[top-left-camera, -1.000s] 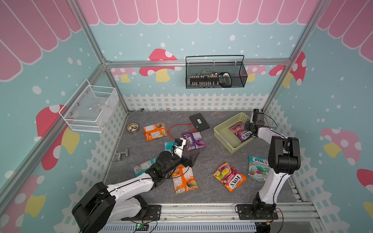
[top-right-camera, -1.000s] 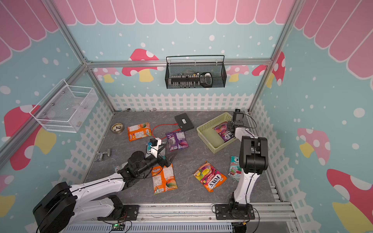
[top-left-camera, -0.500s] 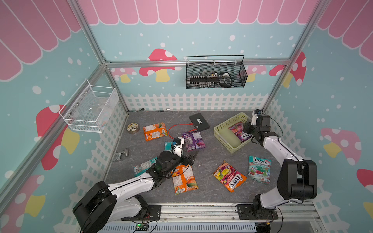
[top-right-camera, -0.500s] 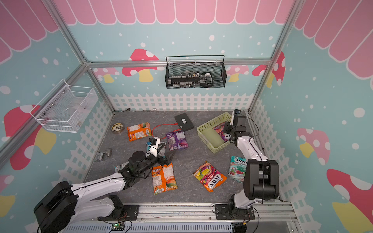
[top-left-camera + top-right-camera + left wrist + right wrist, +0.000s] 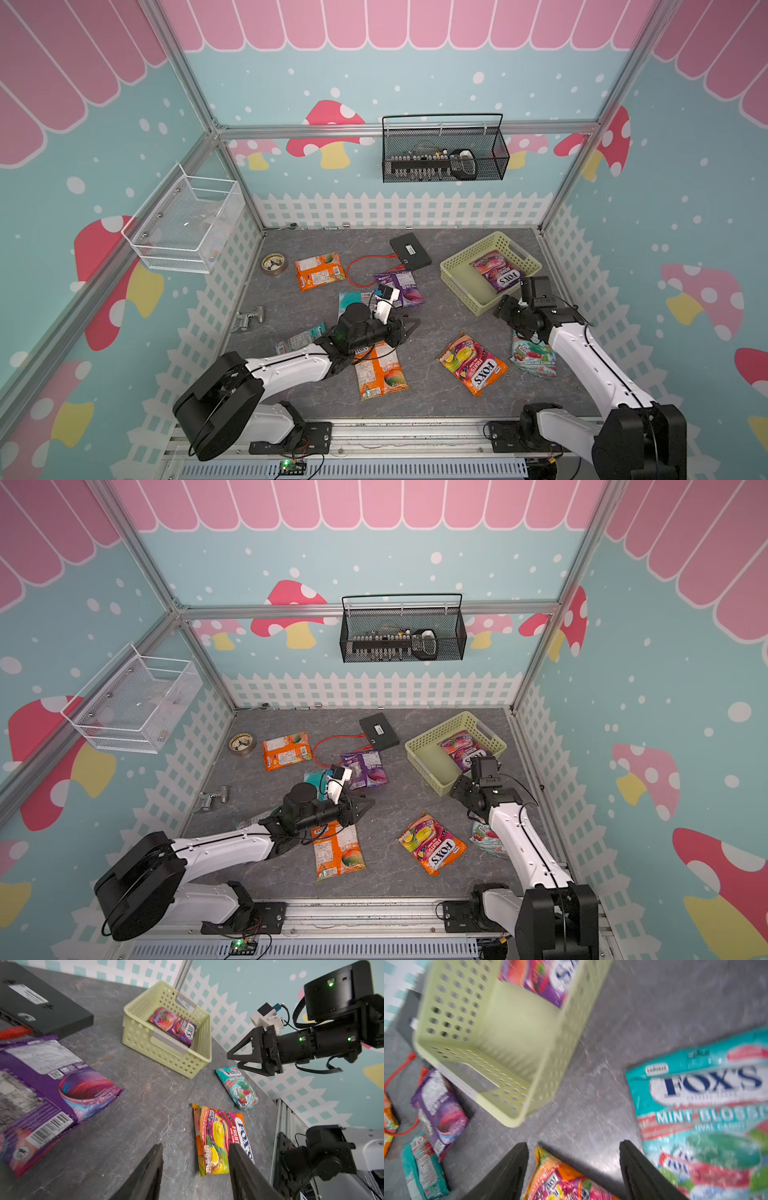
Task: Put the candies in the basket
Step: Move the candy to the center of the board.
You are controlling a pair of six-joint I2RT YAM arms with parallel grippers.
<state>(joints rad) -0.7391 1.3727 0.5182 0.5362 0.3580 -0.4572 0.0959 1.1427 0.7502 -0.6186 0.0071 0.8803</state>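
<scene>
The pale yellow-green basket (image 5: 457, 266) (image 5: 428, 742) (image 5: 164, 1055) stands at the back right with one purple FOX'S candy bag (image 5: 497, 272) inside. Other candies lie on the grey floor: two orange bags (image 5: 319, 271) (image 5: 380, 370), a purple one (image 5: 399, 286), a multicolour FOX'S bag (image 5: 471, 368) (image 5: 220, 1136) and a teal mint bag (image 5: 532, 355) (image 5: 704, 1118). My left gripper (image 5: 409, 326) (image 5: 196, 1147) hovers open and holds nothing, over the near orange bag's far end. Just in front of the basket's near corner, my right gripper (image 5: 500, 309) (image 5: 574, 1142) is open and holds nothing.
A black flat box (image 5: 409, 253) with a red cable lies behind the purple bag. A tape roll (image 5: 274, 264) and a metal fitting (image 5: 249, 318) sit at the left. Two more teal bags (image 5: 351, 297) (image 5: 301, 338) lie near my left arm. White fence walls ring the floor.
My right gripper opened and pulled back out of the basket toward the front, leaving the purple FOX'S bag inside. My left gripper's jaws narrowed; that arm moved a little to the right and down.
</scene>
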